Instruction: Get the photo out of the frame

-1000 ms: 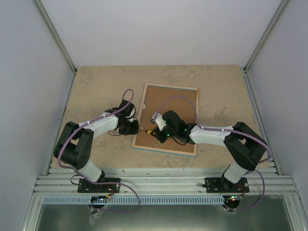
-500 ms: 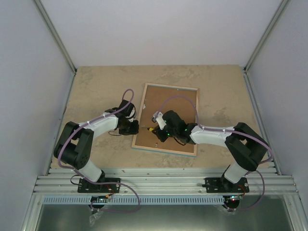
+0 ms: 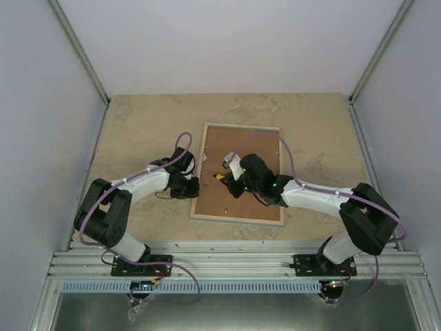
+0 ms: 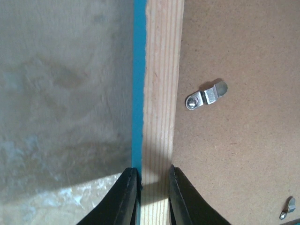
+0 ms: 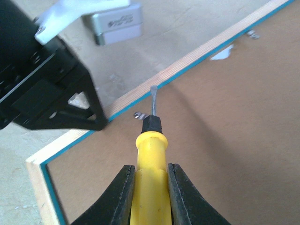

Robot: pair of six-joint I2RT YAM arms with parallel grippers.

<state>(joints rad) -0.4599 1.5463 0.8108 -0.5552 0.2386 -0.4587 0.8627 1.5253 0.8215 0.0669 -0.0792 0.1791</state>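
Observation:
The frame (image 3: 255,145) lies face down on the table, its brown back board edged in pale wood with a turquoise rim (image 4: 138,84). The photo is hidden under the board. My left gripper (image 4: 152,170) is shut on the frame's left rail, one finger on either side; from above the left gripper (image 3: 192,185) sits at the frame's left edge. My right gripper (image 5: 150,168) is shut on a yellow-handled screwdriver (image 5: 151,150). The screwdriver's blade points at the rail beside a small metal clip (image 5: 138,115). From above, the right gripper (image 3: 229,181) hovers over the board's left half.
A metal turn clip (image 4: 206,95) sits on the board near the rail, another clip (image 4: 287,208) further along. The left arm's black wrist (image 5: 47,89) and its silver camera (image 5: 117,23) are just beyond the rail. Metal rails (image 3: 234,262) run along the near edge; walls enclose the table.
The right arm has stretched out and carried the screwdriver a little farther from the bases. The frame has shifted and turned slightly, and the left gripper has moved with its rail.

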